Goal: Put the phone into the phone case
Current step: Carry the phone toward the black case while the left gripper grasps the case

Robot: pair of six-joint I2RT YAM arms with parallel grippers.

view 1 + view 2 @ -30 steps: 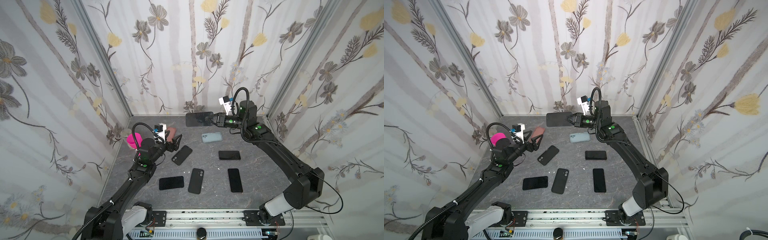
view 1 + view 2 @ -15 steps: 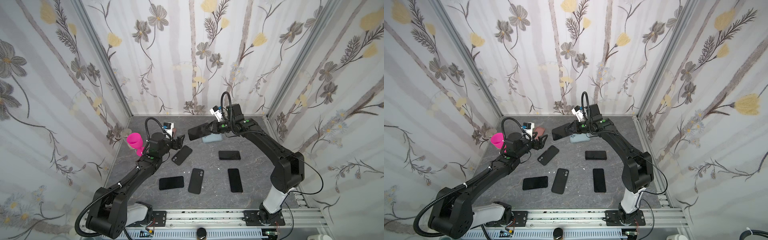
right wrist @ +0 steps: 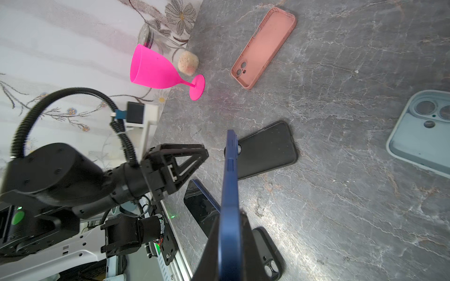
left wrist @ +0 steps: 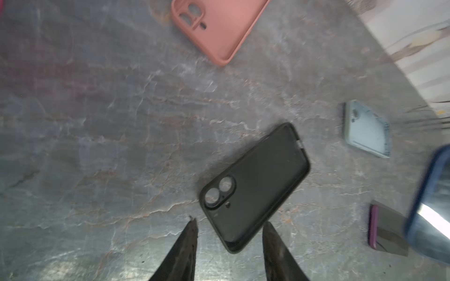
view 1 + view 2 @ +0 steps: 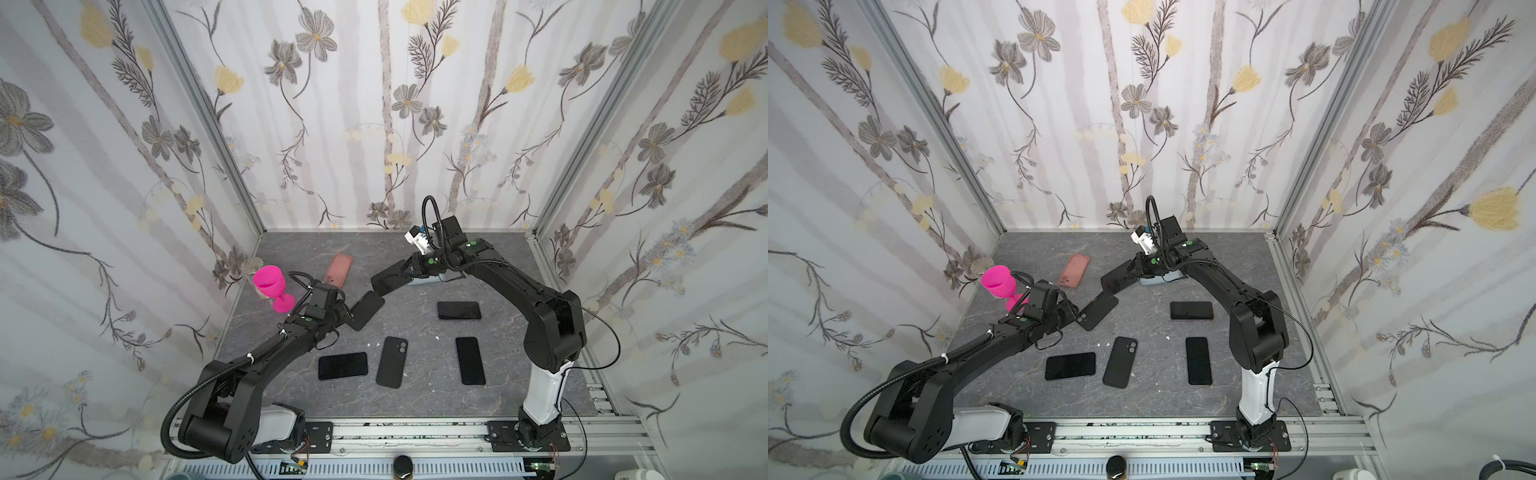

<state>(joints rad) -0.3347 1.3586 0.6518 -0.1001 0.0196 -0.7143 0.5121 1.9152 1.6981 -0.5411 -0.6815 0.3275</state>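
We are clamping thin dark-blue phone (image 3: 230,170) in right gripper (image 3: 231,216); left gripper (image 4: 229,221) gaping astride black rubber case (image 4: 255,185), pinning needed first.

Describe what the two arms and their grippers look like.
The left arm and right arm are black, built of boxy links with rounded joints. Each rises from a white base segment and bears small green dots. A ribbed black cable loops along each. The left gripper and right gripper have slim, tapering black fingers.
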